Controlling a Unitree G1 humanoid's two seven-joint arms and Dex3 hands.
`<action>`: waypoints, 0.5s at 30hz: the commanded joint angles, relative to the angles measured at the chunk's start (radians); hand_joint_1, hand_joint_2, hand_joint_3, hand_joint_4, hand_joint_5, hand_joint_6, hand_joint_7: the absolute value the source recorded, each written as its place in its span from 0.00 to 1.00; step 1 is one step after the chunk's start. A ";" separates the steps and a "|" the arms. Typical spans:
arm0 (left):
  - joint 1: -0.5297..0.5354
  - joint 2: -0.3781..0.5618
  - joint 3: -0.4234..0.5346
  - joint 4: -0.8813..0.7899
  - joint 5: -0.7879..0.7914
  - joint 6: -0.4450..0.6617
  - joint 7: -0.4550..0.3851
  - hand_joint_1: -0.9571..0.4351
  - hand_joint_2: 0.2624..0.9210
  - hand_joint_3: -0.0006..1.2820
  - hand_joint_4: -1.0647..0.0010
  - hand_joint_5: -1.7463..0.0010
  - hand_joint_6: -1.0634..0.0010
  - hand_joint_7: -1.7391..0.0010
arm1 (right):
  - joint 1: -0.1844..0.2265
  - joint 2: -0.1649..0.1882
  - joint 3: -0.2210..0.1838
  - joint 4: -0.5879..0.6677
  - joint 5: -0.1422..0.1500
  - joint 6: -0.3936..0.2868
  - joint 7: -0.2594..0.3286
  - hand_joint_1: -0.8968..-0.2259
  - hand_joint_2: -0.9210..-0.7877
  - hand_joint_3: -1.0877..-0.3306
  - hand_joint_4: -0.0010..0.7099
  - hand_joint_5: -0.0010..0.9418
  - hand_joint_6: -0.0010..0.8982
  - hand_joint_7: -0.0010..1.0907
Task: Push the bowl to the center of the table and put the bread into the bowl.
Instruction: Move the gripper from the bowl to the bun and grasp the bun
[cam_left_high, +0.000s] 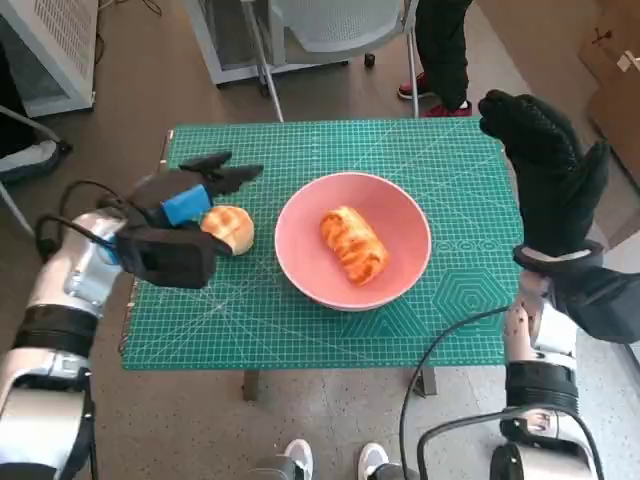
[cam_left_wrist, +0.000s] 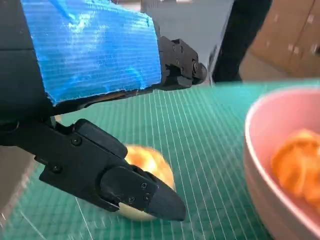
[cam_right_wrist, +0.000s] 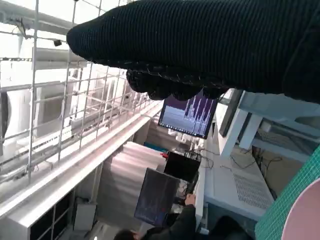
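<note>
A pink bowl (cam_left_high: 400, 275) sits near the middle of the green mat table (cam_left_high: 460, 310), holding a twisted golden bread (cam_left_high: 353, 245). A round bread roll (cam_left_high: 230, 228) lies on the mat just left of the bowl. My left hand (cam_left_high: 185, 215) hovers at the roll's left side with its fingers spread, holding nothing. In the left wrist view the roll (cam_left_wrist: 152, 162) shows behind a black finger (cam_left_wrist: 135, 187), with the bowl (cam_left_wrist: 257, 150) and its bread (cam_left_wrist: 297, 167) beyond. My gloved right hand (cam_left_high: 545, 165) is raised over the table's right edge, empty.
A chair base (cam_left_high: 330, 40) and a person's legs (cam_left_high: 440, 50) stand beyond the table's far edge. Cardboard boxes (cam_left_high: 615, 60) sit at the far right. The right wrist view shows the glove (cam_right_wrist: 210, 45), a monitor (cam_right_wrist: 187, 115) and a seated person (cam_right_wrist: 175, 227).
</note>
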 joint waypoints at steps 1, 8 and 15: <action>-0.059 -0.035 -0.033 0.082 0.036 0.017 0.042 0.32 0.79 0.00 0.89 0.99 0.76 0.99 | 0.002 -0.018 -0.008 0.018 0.003 0.003 0.015 0.68 0.00 0.83 0.50 0.00 0.53 0.01; -0.098 -0.080 -0.077 0.186 0.075 0.064 0.080 0.40 0.78 0.00 0.85 0.99 0.71 0.99 | 0.007 -0.033 -0.014 0.001 0.004 0.009 0.011 0.68 0.00 0.83 0.50 0.00 0.53 0.01; -0.123 -0.114 -0.157 0.263 0.153 0.176 0.112 0.49 0.79 0.00 0.77 0.99 0.61 0.98 | 0.024 -0.036 -0.015 -0.043 -0.005 0.016 -0.010 0.69 0.00 0.82 0.50 0.00 0.55 0.02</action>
